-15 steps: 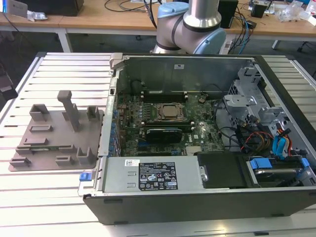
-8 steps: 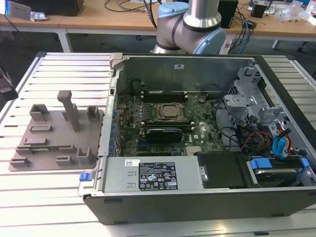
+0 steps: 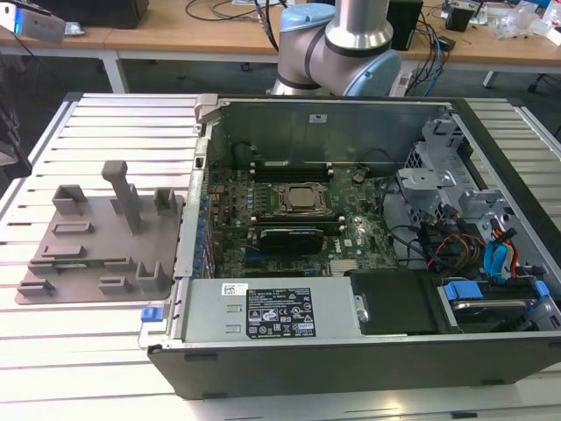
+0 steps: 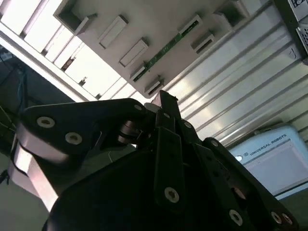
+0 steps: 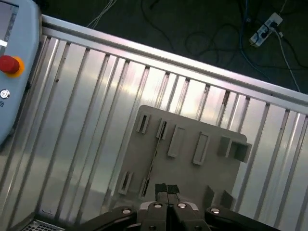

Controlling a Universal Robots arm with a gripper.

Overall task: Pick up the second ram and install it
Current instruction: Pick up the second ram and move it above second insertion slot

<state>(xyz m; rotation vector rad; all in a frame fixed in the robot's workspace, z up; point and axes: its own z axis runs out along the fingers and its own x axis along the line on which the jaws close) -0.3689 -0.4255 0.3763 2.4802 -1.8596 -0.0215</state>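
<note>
The second ram (image 5: 155, 154) is a thin green stick standing on edge in a slot of the grey holder tray (image 5: 192, 178). In the second wrist view the ram (image 4: 166, 48) shows as a green strip on the tray (image 4: 144, 19). My gripper (image 5: 167, 189) hangs well above the tray, over the tray's edge near one end of the ram, with its black fingers pressed together and nothing between them. The second wrist view has the gripper (image 4: 166, 103) the same way. In the exterior view the tray (image 3: 96, 237) lies to the left of the open computer case (image 3: 351, 263).
Inside the case, the motherboard (image 3: 289, 210) has its CPU socket and long black slot rails. A power supply (image 3: 272, 311) sits at the case's front. A teach pendant (image 5: 9, 72) with a red button lies on the slatted metal table (image 5: 86, 120). Cables run across the floor beyond.
</note>
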